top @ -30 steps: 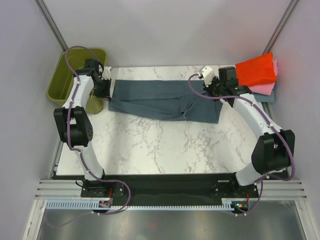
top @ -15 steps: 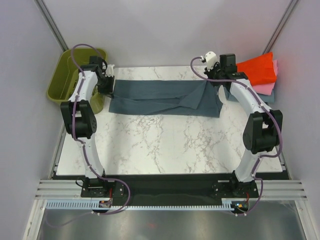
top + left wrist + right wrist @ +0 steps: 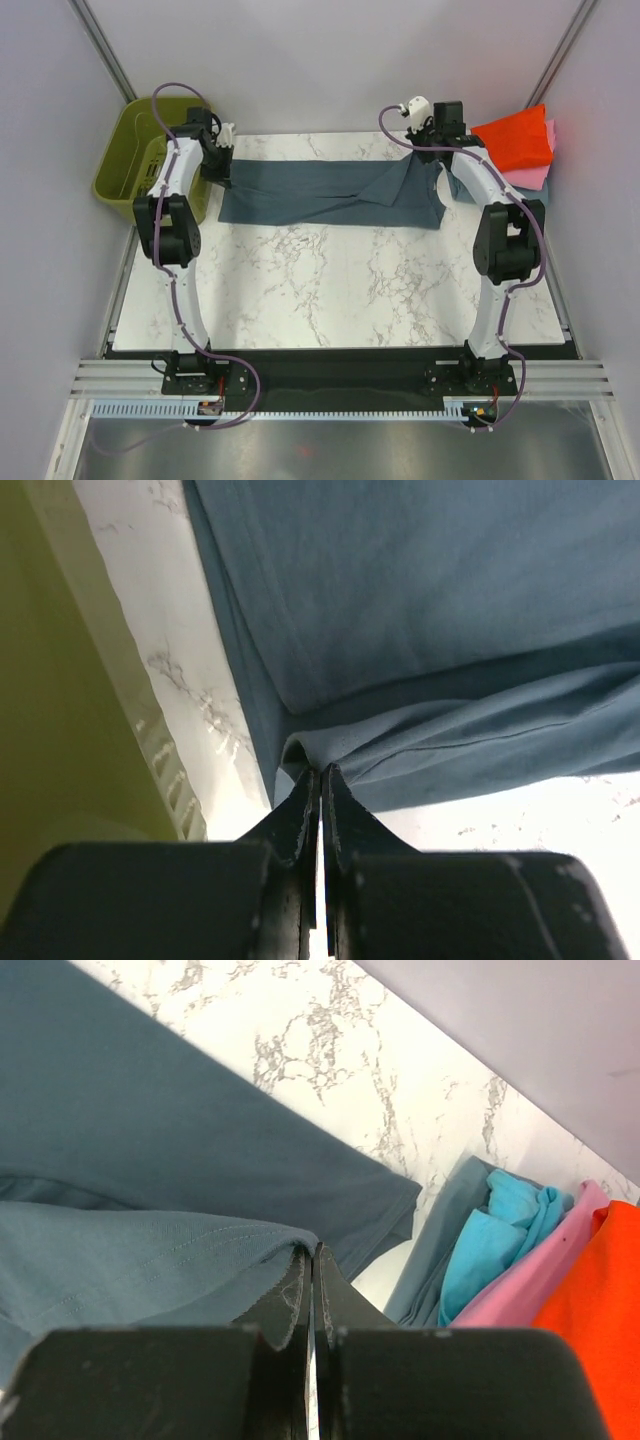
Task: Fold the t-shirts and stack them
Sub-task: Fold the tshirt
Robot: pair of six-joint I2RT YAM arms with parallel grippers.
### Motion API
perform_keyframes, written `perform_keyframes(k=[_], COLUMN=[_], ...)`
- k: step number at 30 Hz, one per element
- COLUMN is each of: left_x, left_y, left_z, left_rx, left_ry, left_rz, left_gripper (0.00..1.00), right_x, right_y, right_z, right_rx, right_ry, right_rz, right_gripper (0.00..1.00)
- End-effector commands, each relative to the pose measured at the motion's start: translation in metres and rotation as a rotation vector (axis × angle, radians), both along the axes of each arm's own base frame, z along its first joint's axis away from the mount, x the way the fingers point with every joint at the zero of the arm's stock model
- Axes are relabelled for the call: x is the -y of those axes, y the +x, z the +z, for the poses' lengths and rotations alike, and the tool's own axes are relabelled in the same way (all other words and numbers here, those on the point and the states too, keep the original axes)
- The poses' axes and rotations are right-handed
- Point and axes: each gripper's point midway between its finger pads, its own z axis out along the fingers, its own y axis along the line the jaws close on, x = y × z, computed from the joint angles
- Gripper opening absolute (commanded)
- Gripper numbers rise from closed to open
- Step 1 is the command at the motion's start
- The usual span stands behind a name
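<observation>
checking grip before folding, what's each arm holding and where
Both hold the slate blue-grey t-shirt: the left fingers pinch a bunched fold at its left end, the right fingers a stitched hem at its right end.

The right claw pinches the slate t-shirt; teal shirt, pink shirt, orange shirt beside, apparently stacked.

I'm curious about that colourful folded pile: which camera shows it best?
Top external: the whole pile lies at the table's far right, red-orange on top. Right wrist shows only its layered edge; left wrist misses it.
</observation>
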Motion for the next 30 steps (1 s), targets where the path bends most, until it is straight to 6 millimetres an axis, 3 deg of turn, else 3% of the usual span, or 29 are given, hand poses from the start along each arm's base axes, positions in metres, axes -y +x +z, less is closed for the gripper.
perform_keyframes(k=[1,8,15,16,17,18,19,20,22,23,24,26,29,30], left_x=[-0.013,-0.007,-0.019,-0.007,-0.007,-0.006,-0.005,-0.003,0.003,0.003,0.01,0.019,0.047,0.056], left_y=[0.028,0.045,0.054,0.055,0.054,0.053,0.052,0.051,0.049,0.047,0.043,0.038,0.022,0.015], left_z=[0.019,0.02,0.011,0.014,0.015,0.017,0.022,0.027,0.056,0.067,0.083,0.097,0.094,0.082], left_rx=[0.11,0.15,0.157,0.164,0.166,0.169,0.176,0.185,0.237,0.258,0.287,0.309,0.287,0.256], left_ry=[0.064,0.097,0.152,0.168,0.179,0.189,0.194,0.194,0.185,0.191,0.185,0.166,0.12,0.121], left_rz=[0.031,0.036,0.076,0.067,0.076,0.08,0.077,0.077,0.084,0.088,0.087,0.075,-0.001,-0.026], left_gripper=[0.02,0.02,0.03,0.07,0.17,0.36,0.42,0.46,0.51,0.52,0.74,0.78,0.8,0.99], right_x=[0.009,0.01,0.008,0.009,0.008,0.011,0.012,0.012,0.018,0.02,0.02,0.019,0.002,-0.001], right_y=[0.022,0.04,0.053,0.056,0.058,0.06,0.062,0.063,0.062,0.061,0.059,0.051,0.037,0.033], right_z=[0.025,0.016,0.001,0.003,0.0,0.001,0.005,0.016,0.029,0.046,0.054,0.068,0.063,0.059], right_rx=[0.096,0.101,0.1,0.113,0.112,0.12,0.131,0.154,0.181,0.212,0.224,0.238,0.177,0.153], right_ry=[-0.001,0.007,0.008,0.009,0.016,0.011,0.012,0.015,0.021,0.029,0.045,0.072,0.16,0.181], right_rz=[-0.042,-0.057,-0.066,-0.077,-0.091,-0.115,-0.129,-0.14,-0.185,-0.199,-0.211,-0.217,-0.175,-0.17], right_gripper=[0.0,0.0,0.0,0.0,0.01,0.06,0.37,0.49,0.73,0.78,0.82,0.87,0.88,0.88])
